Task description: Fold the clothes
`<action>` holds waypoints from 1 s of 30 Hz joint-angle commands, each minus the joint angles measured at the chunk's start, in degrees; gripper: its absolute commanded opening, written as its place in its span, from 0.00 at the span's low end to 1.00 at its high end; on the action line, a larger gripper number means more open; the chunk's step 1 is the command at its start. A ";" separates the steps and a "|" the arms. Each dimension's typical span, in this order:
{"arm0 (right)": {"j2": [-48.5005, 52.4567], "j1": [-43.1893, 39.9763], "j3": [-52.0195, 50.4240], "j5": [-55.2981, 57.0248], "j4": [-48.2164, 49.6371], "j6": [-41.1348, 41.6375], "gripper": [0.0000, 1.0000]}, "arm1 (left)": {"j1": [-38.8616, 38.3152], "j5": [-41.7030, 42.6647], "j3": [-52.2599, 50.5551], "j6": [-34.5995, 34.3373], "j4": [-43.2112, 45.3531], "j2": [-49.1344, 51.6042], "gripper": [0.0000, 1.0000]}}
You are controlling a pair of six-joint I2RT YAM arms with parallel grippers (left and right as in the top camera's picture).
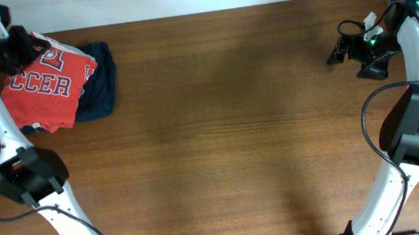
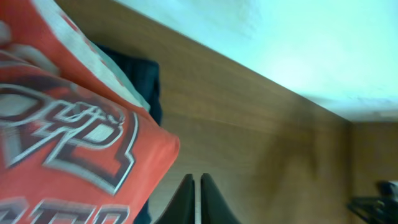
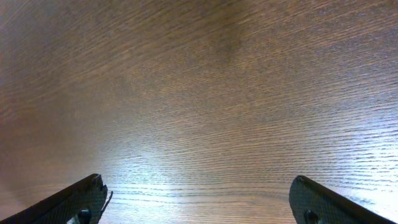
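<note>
Basically done: folded coral-red cotton T-shirt (image 1: 41, 87) sits beneath the pinched-together, empty left gripper (image 2: 196, 199); right gripper (image 3: 198, 186) spread wide.

- You had bare table (image 1: 234, 130) from centre to 6 o'clock to pass through.
- At 10 o'clock, the coral T-shirt (image 1: 41, 87) and the navy garment (image 1: 100, 89) touching it blocked you.
- At 2 o'clock, the right gripper (image 1: 336, 51) stood in your way.
</note>
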 commanded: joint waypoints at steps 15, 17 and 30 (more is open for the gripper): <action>-1.55 -0.15 0.74 0.72 -0.15 -0.31 0.99 | 3.45 9.42 -0.72 2.43 6.14 19.39 0.00; -1.55 -0.15 0.74 0.72 -0.15 -0.31 0.99 | 3.45 9.73 -0.66 2.43 6.91 19.37 0.00; -1.55 -0.15 0.74 0.72 -0.15 -0.31 0.99 | 3.76 21.24 17.62 -8.33 12.22 15.82 0.01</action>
